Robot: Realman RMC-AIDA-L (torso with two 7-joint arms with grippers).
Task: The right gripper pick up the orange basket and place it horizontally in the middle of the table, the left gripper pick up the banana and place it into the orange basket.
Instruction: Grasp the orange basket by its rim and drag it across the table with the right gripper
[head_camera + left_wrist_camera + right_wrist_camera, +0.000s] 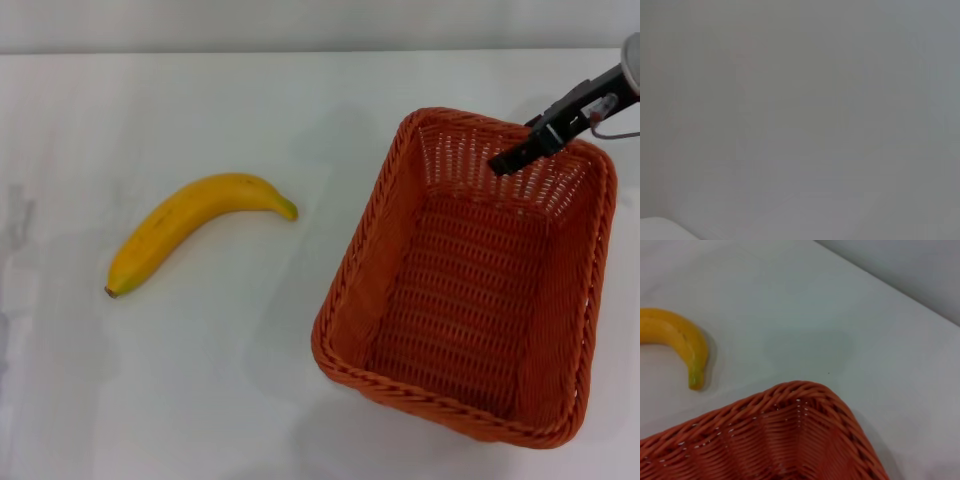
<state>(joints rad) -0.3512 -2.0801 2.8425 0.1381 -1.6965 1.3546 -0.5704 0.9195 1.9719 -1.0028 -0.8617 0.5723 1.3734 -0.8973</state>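
The orange basket point(362, 275) stands on the right half of the white table point(250, 110), its long side running away from me and slightly skewed. My right gripper point(506, 162) hovers over the basket's far end, astride the far rim, reaching in from the upper right. The banana point(185, 225) lies alone on the left half of the table, greenish tip toward the basket. In the right wrist view a corner of the basket point(790, 395) shows, with the banana point(682, 335) beyond it. The left gripper is out of view; its wrist view shows only a plain pale surface.
A grey wall runs along the table's far edge point(320, 50). Bare white tabletop separates the banana from the basket.
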